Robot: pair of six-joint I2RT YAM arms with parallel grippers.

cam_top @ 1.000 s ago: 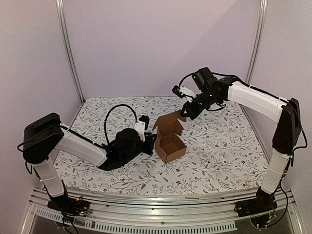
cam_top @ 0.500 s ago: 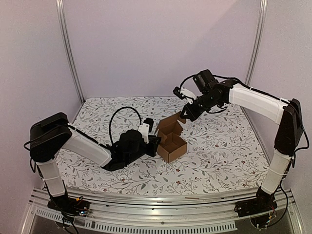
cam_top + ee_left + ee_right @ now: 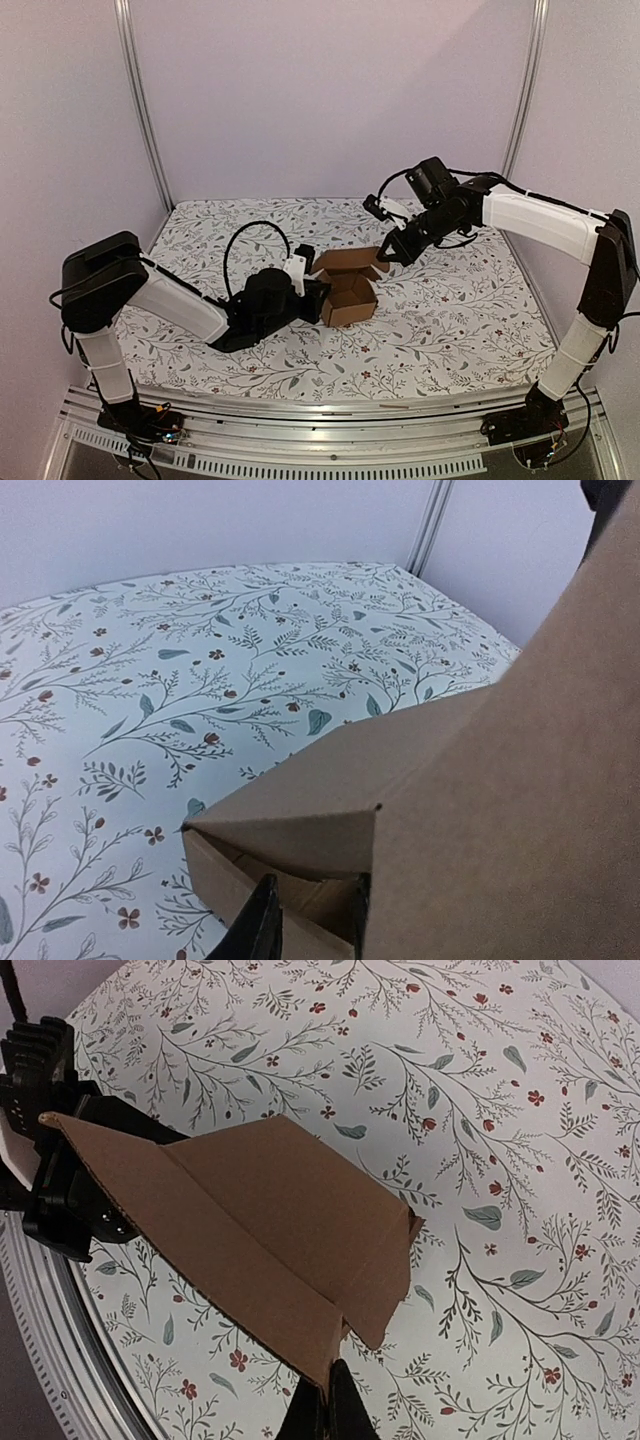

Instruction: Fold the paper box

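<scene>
Two grippers are at the paper box (image 3: 350,298): our right gripper (image 3: 385,255), pinching the lid (image 3: 345,262), holds it raised (still open); our left gripper (image 3: 319,291) is part open at the wall.

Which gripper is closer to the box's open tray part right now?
Left. The left gripper is part open at the left wall of the paper box at its tray. The right gripper pinches the right tip of the lid flap, above the tray's far side.

Brown paper box (image 3: 500,810) on floral tablecloth (image 3: 200,650)
</scene>
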